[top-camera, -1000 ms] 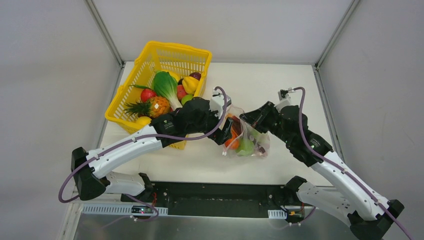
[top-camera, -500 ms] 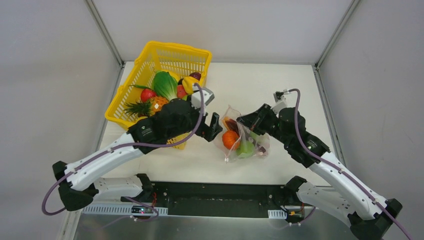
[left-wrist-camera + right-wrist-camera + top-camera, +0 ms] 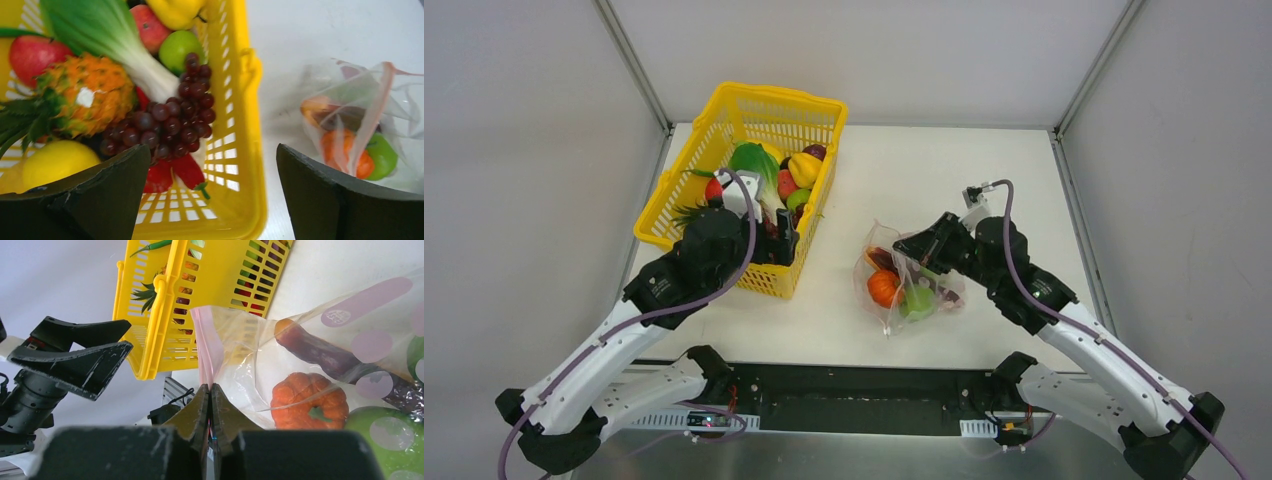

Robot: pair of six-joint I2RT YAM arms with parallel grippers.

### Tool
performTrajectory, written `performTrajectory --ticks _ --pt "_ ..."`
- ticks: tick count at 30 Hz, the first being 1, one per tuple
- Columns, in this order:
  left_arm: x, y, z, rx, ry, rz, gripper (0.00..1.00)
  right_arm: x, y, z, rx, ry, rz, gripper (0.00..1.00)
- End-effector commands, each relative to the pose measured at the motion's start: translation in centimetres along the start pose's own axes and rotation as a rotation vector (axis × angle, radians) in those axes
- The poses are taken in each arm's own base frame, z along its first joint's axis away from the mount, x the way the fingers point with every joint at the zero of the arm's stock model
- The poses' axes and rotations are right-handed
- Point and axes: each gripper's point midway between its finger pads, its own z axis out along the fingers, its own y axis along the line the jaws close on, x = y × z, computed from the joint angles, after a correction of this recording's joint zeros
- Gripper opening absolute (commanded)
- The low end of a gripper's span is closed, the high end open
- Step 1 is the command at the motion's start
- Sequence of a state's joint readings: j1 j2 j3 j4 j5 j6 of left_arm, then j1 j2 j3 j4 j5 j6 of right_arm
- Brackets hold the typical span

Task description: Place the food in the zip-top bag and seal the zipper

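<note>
left gripper (image 3: 785,234): jaws spread wide, nothing between them. It hangs over the basket's near right corner, and in its wrist view (image 3: 212,150) it looks down on the fruit.
right gripper (image 3: 911,243): pinched tight on the zipper. The fingertips (image 3: 202,400) meet with the pink strip running into the seam between them.
bag (image 3: 906,288): on the table (image 3: 944,170), right of the basket and clear of it. The right gripper holds up its top edge.
zipper (image 3: 207,345): rises straight up from the right fingertips. In the left wrist view one pink edge (image 3: 372,115) runs diagonally and a second sits apart near the top right, so the mouth is open.
in bag: orange pumpkin (image 3: 307,402), green apple (image 3: 385,440) just beside it, and a dark purple piece (image 3: 320,352) above both. The orange patch behind them is the end of the dark purple piece.
basket (image 3: 754,108): yellow mesh, far left of the table.
in basket: grapes (image 3: 175,120) in the middle against the right wall, pineapple (image 3: 85,97) to their left, lemon (image 3: 55,162) in the near corner. Greens (image 3: 100,25) lie across the top, and a red pepper (image 3: 175,172) sits under the grapes.
</note>
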State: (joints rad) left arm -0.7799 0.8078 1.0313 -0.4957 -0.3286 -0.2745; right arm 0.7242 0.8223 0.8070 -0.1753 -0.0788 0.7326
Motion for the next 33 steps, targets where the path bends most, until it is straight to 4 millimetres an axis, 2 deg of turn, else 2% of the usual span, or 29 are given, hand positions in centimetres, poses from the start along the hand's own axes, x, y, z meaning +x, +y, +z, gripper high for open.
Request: performTrajectory --ticks 1,6,10,21,23,30,33 --pt "1.1 3.7 -0.8 -0.137 0.021 -0.059 0.99 -0.4 1.6 0.1 -0.062 -0.006 0.015 0.04" --pt "2.4 6.0 -1.2 -0.225 0.085 -0.070 0.99 -0.4 1.5 0.3 -0.062 -0.006 0.018 0.04" --pt "2.8 7.1 -1.0 -0.255 0.124 -0.092 0.99 -0.4 1.4 0.5 -0.059 -0.008 0.016 0.04" --pt "4.2 7.7 1.8 -0.226 0.297 -0.137 0.99 -0.5 1.3 0.7 -0.044 -0.005 -0.021 0.04" --pt "4.6 7.2 2.6 -0.182 0.332 -0.143 0.99 -0.6 1.1 0.5 -0.040 -0.012 -0.025 0.04" --pt "6.9 7.1 5.5 -0.174 0.505 -0.122 0.99 -0.5 0.6 0.8 -0.024 -0.012 -0.031 0.05" --pt "7.7 7.8 6.4 -0.210 0.551 -0.113 0.99 -0.3 0.5 1.1 -0.021 -0.001 -0.026 0.05"
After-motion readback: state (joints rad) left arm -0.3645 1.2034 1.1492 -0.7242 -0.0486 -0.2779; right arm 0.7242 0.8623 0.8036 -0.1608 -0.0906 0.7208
